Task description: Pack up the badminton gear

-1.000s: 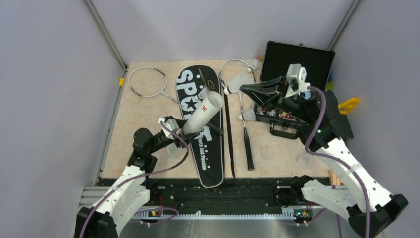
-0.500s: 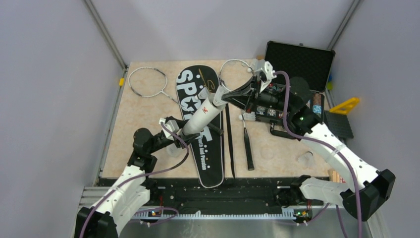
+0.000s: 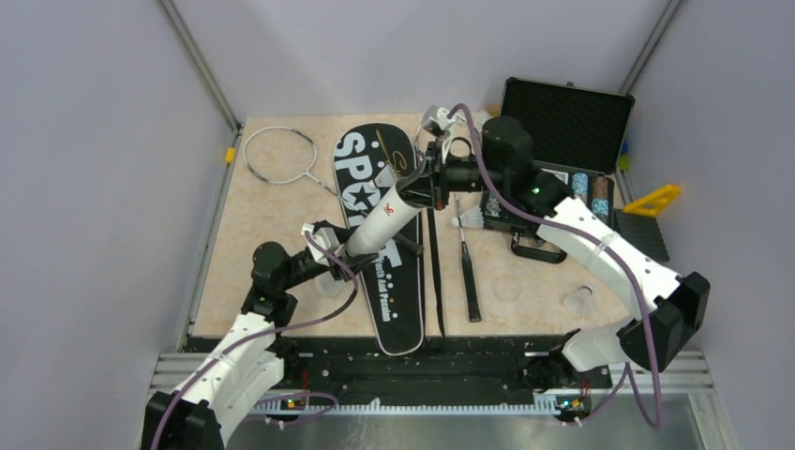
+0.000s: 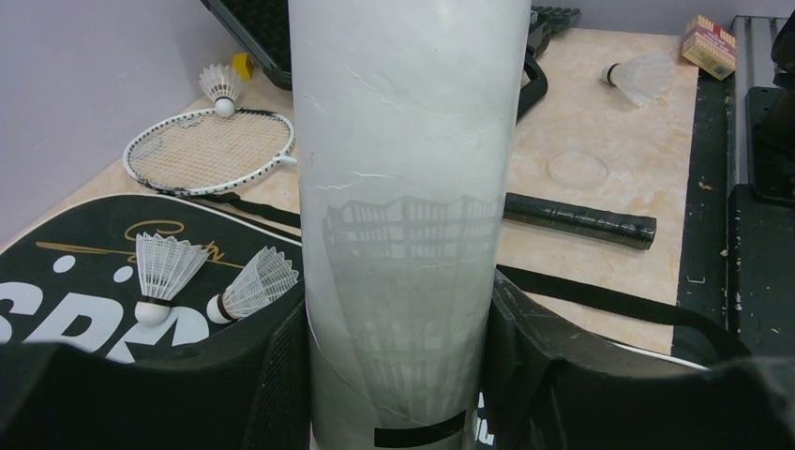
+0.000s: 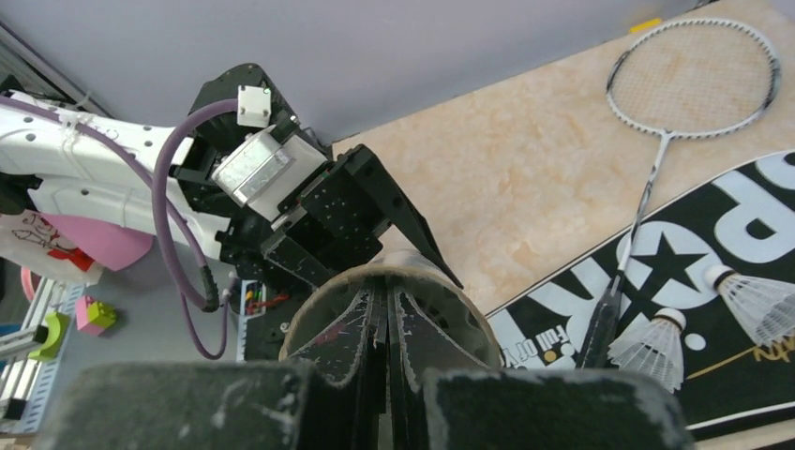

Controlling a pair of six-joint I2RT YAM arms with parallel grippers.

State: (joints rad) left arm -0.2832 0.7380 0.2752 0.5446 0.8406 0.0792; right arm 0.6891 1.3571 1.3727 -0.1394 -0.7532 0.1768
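My left gripper [image 3: 349, 246] [image 4: 398, 319] is shut on the lower end of the white tube [image 3: 380, 217] [image 4: 403, 187] and holds it tilted above the black "SPORT" bag [image 3: 398, 300] [image 5: 741, 206]. Feather outlines show through the tube wall. My right gripper [image 3: 412, 190] [image 5: 386, 314] is shut, its tips inside the tube's open mouth; nothing shows between them. One racket [image 3: 279, 156] [image 5: 694, 80] lies left of the bag, the other [image 3: 466, 272] [image 4: 211, 150] to its right. Two shuttlecocks [image 4: 164, 272] [image 5: 652, 347] rest on the bag, and another shuttlecock [image 3: 469, 220] lies by the right racket.
The open black case of poker chips [image 3: 562, 117] stands at the back right, under my right arm. A yellow triangle [image 3: 656, 199] lies beyond it. A clear round lid [image 4: 577, 169] and one more shuttlecock [image 4: 642, 75] lie on the table's near right part.
My right arm has swung left from beside the chip case to the tube's mouth, staying shut. The left gripper and the tube have not moved.
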